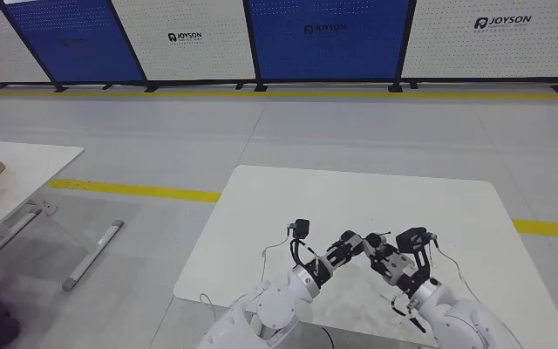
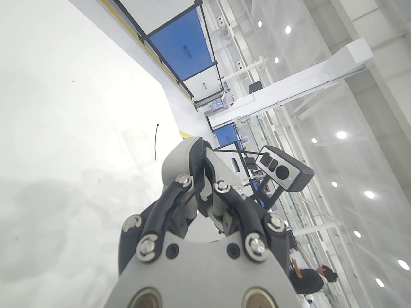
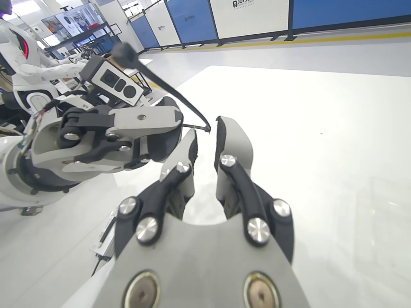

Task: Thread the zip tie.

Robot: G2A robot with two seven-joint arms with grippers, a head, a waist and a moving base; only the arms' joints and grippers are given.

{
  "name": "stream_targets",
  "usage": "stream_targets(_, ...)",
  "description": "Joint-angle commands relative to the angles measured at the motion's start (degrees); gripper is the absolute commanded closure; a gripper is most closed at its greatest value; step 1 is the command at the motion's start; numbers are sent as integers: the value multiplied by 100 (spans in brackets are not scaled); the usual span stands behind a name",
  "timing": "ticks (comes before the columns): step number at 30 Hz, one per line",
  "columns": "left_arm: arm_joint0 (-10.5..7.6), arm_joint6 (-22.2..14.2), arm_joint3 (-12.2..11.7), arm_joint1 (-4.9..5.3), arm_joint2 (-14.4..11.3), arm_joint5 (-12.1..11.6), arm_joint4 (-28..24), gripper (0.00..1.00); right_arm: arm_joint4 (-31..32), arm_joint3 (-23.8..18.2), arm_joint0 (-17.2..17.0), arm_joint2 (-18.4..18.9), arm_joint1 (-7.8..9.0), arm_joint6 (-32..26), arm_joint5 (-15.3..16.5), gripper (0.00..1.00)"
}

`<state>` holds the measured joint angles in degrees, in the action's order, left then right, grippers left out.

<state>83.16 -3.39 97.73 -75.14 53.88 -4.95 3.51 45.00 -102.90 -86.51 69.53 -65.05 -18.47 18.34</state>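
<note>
A white table (image 1: 288,209) with rounded corners stands on the pale grey floor. A yellow line (image 1: 131,189) on the floor passes behind it. Off to the left sits a second white table (image 1: 35,161) on a metal frame (image 1: 91,255). Blue panels (image 1: 330,39) and white panels (image 1: 183,39) alternate along the far fence. Beyond the second table are a display screen (image 3: 80,17) and another white humanoid robot (image 3: 29,65).

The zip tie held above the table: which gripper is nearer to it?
Left. The left gripper is shut on the zip tie, so it touches it. The right gripper is open, and the tie's low end sits at the gap between its fingertips, not gripped.
</note>
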Motion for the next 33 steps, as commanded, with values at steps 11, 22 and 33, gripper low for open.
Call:
stream_targets(11,-31,-37,4,2,-22,20,36,100,-70,57,74,-1,-11,-26,-35,100)
stream_targets(22,-60,-20,16,-2,-19,-66,-4,100,44,123,186,-101,-22,-204,-68,100)
stream_targets(33,-38,40,-1,9,40,-115,20,100,-35,189,209,-116,-32,-190,-82,93)
